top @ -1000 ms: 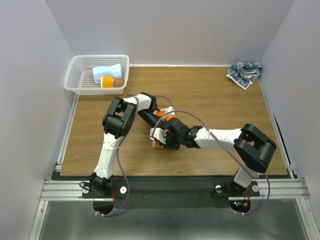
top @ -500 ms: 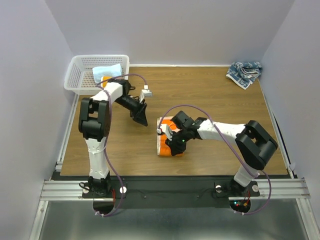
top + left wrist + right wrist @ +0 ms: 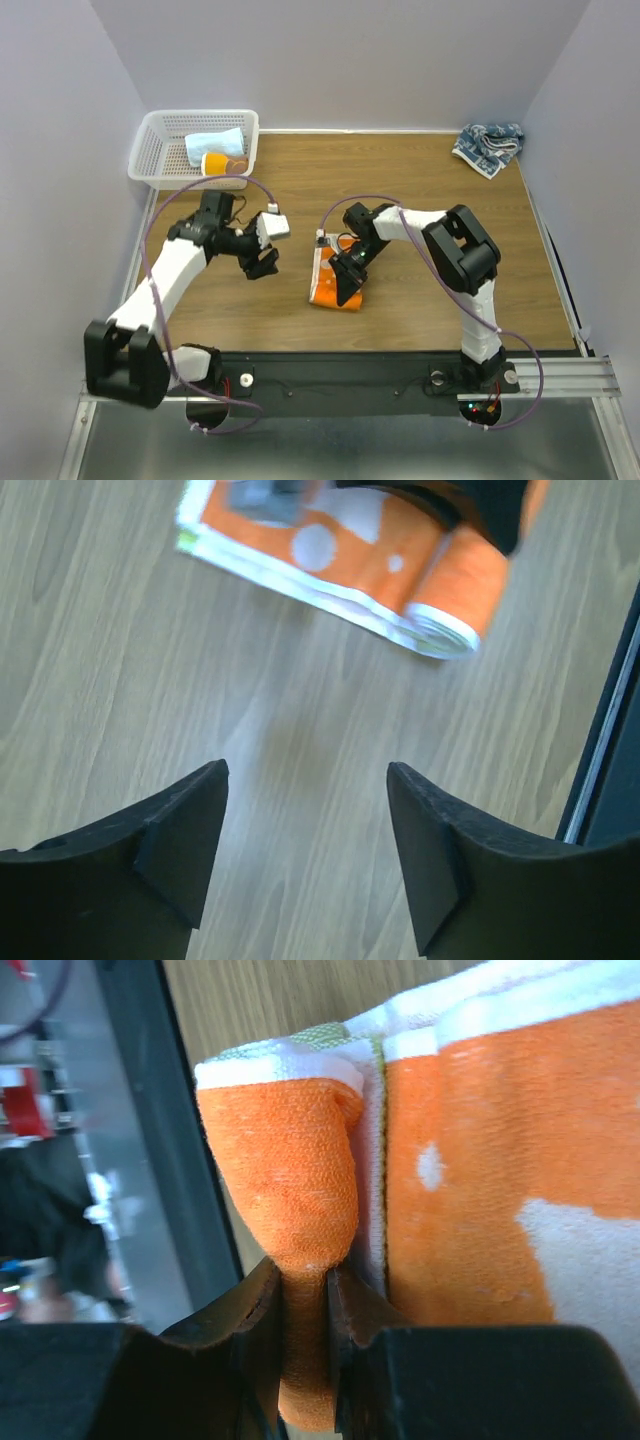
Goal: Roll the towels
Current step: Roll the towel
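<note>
The orange-and-white towel [image 3: 328, 282] lies on the table near the front, partly rolled at its near end; it shows in the left wrist view [image 3: 360, 555] and the right wrist view [image 3: 480, 1150]. My right gripper [image 3: 347, 285] is shut on the rolled orange fold [image 3: 300, 1210] at the towel's near edge. My left gripper [image 3: 262, 262] is open and empty, left of the towel, above bare wood. The dark-blue-and-white towel [image 3: 487, 145] lies crumpled at the far right corner.
A white mesh basket [image 3: 150, 150] at the far left holds a light blue cloth [image 3: 215, 145] and an orange roll [image 3: 218, 164]. The table's dark front rail [image 3: 350, 365] runs just beyond the towel's rolled end. Walls close in on both sides.
My left arm swung away to the left and its gripper opened. My right gripper turned and moved to the towel's near end, now pinching the rolled fold.
</note>
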